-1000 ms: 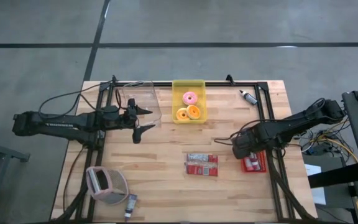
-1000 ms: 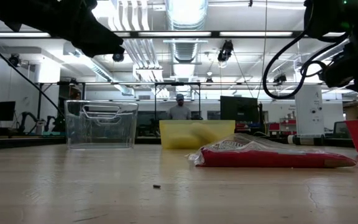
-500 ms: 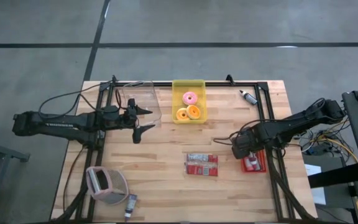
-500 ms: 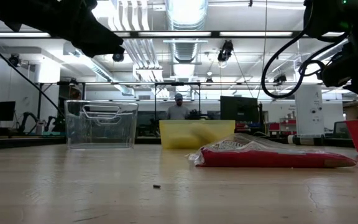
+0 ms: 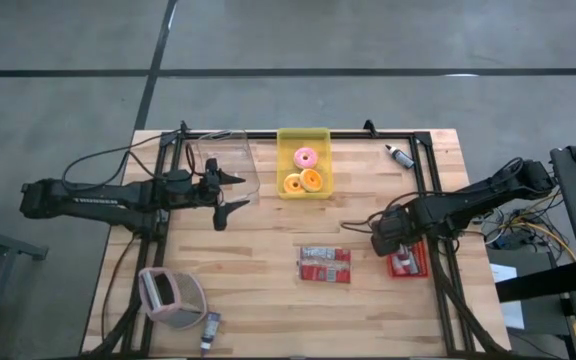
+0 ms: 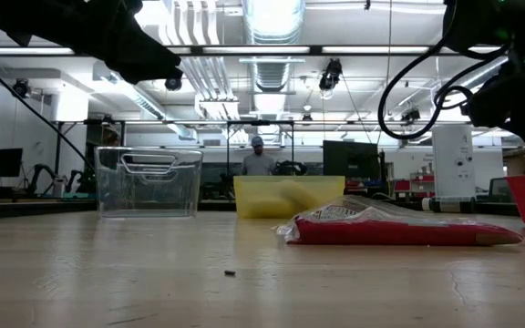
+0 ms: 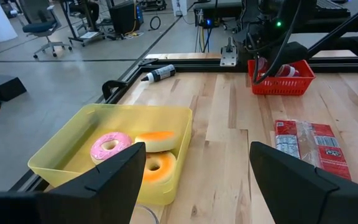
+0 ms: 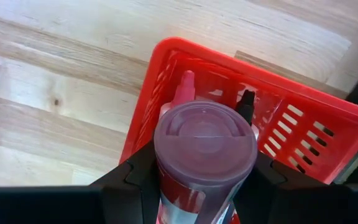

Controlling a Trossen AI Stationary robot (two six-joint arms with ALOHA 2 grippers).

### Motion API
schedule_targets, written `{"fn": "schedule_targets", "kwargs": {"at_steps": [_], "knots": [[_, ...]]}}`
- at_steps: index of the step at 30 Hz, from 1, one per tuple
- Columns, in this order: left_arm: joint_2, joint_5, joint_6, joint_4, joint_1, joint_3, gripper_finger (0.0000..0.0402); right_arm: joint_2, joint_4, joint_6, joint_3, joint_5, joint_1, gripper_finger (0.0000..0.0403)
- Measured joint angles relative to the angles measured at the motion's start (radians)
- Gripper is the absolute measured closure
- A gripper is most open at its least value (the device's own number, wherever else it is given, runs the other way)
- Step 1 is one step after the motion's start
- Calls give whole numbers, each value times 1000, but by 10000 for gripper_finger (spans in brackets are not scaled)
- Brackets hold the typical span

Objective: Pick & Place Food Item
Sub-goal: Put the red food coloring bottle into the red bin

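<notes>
right tool [image 8: 205, 186] clamped on a round, smooth purple-capped bottle [image 8: 205, 152], just over the red slotted plastic basket [image 8: 303, 118] at the surface's right edge | advice: lift straight up, keep the slick cylinder upright, clear the rim | left tool [image 7: 194, 180] fingers apart, idle near the translucent yellow bin [image 7: 61, 146] of glazed donuts [image 7: 109, 147]

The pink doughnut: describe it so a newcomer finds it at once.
On the wooden table, find the yellow bin at the far edge, beside the clear container. Three doughnuts lie inside. The pink doughnut lies nearest the table's far edge, and alone has pink icing; the two orange doughnuts beside it do not.
</notes>
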Motion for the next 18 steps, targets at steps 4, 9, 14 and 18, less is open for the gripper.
{"fn": "schedule_targets", "kwargs": {"at_steps": [4,9,14,18], "knots": [[0,0,0,0,0,0,110,0,0,4,0,-2,1,259],[0,0,0,0,0,0,108,-1,1,4,0,-2,2,259],[0,0,0,0,0,0,110,-1,9,5,0,-3,2,259],[0,0,0,0,0,0,108,-1,34,2,0,-3,2,259]]}}
